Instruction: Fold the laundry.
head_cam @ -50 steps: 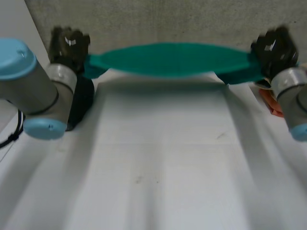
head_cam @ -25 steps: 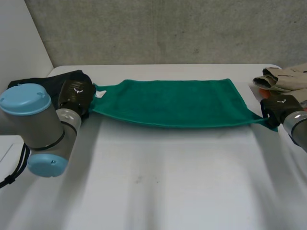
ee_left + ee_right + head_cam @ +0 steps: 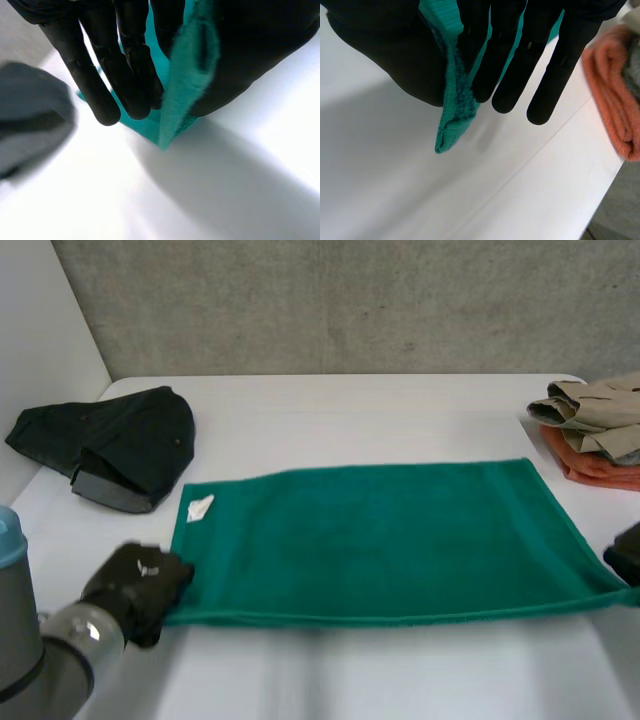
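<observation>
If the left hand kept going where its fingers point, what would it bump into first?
Probably the white table: the left hand, pinching a corner of the green towel, points its fingers down at bare tabletop. The black garment lies to one side.

Plain teal-green towel (image 3: 380, 540), no pattern, with a small white tag (image 3: 200, 507) at its far left corner. My left hand (image 3: 140, 585) and my right hand (image 3: 625, 552) are black. Far left: a black garment (image 3: 120, 445) with a grey band. Far right: a beige garment (image 3: 595, 410) and an orange cloth (image 3: 595, 462). The table (image 3: 350, 410) is white and the wall (image 3: 350, 300) mottled grey.
</observation>
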You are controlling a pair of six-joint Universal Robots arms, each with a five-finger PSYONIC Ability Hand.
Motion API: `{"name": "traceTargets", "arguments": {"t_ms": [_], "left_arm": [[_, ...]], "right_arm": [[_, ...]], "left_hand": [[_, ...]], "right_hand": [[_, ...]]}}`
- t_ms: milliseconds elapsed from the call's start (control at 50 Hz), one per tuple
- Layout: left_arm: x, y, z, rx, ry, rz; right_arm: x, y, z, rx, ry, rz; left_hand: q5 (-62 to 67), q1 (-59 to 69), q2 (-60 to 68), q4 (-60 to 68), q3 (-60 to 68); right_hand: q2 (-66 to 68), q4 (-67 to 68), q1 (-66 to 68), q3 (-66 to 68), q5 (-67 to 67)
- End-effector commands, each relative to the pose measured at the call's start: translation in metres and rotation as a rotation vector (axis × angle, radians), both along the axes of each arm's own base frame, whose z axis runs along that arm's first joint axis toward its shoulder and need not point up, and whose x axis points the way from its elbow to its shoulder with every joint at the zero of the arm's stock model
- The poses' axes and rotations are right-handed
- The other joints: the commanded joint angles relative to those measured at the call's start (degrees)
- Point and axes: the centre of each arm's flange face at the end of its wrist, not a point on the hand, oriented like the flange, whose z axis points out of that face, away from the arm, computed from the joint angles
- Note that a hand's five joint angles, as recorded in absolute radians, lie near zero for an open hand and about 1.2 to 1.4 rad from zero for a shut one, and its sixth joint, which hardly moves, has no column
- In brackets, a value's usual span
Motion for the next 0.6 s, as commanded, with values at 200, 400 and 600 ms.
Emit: {"name": "traceTargets", "arguments": {"t_ms": [200, 400, 600], "left_arm": [[-0.030, -0.067, -0.018, -0.134, 0.027, -0.007], [-0.051, -0.132, -0.032, -0.246, 0.021, 0.098], [-0.066, -0.172, -0.042, -0.311, 0.026, 0.149]], "right_arm": [[0.044, -0.053, -0.017, -0.265, -0.036, 0.053], [0.085, -0.117, -0.044, -0.446, -0.021, 0.102], [0.106, -0.167, -0.059, -0.646, -0.046, 0.124]], "left_hand": [[12.1, 13.6, 11.2, 11.0, 11.5], [12.1, 13.6, 11.2, 11.0, 11.5], [12.1, 13.6, 11.2, 11.0, 11.5]], "right_hand": [[12.1, 11.2, 14.9, 11.8, 13.6], [12.1, 11.2, 14.9, 11.8, 13.6], [12.1, 11.2, 14.9, 11.8, 13.6]]}}
